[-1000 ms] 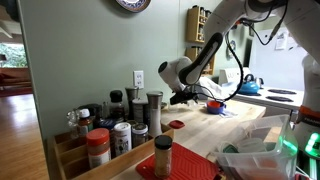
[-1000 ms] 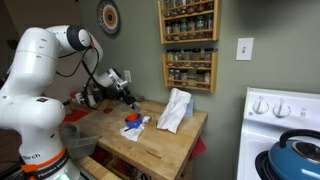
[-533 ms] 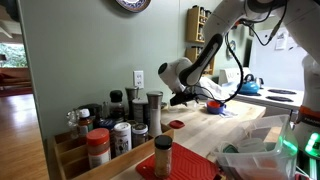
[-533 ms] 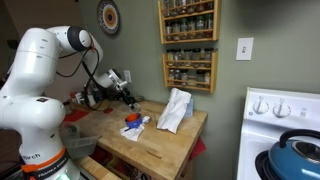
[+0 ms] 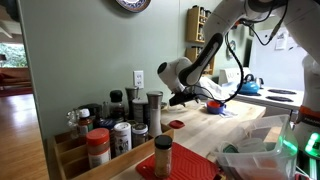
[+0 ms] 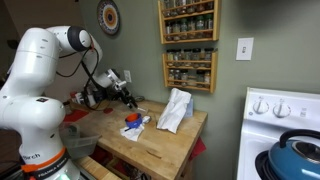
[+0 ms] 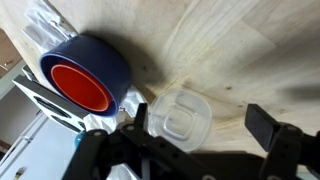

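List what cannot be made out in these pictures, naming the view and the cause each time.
Gripper: fingers too small and dark in both exterior views; only the wrist view shows them apart.
Clear lid: wrist view, embossing blurred.
Spice jars: exterior view, labels too small.
Wall clock: exterior view, cut by top edge.
Kettle: exterior view, cut by bottom edge.

Spice jars stand clustered; a wall rack holds more.

No visible shift of the tool
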`<state>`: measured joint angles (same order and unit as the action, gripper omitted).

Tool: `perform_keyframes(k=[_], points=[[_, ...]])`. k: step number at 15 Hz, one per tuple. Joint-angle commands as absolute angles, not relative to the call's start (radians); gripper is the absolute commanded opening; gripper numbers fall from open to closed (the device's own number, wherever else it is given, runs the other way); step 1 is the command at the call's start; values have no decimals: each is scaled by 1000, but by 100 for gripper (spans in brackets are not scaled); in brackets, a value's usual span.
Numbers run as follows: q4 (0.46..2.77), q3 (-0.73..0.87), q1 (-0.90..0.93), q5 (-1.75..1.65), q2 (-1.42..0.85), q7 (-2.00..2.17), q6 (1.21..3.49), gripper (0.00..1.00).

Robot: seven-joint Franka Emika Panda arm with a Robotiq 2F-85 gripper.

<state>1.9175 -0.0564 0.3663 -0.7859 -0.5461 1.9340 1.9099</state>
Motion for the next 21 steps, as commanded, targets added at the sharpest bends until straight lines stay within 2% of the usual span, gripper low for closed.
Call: perform_keyframes(k=[1, 13, 21], points=[[1939, -71, 330, -772, -517, 1921, 1946, 100], [2090, -34, 94, -472, -323, 1431, 2306, 100], [2155, -11, 6, -98, -317, 1023, 2376, 100]])
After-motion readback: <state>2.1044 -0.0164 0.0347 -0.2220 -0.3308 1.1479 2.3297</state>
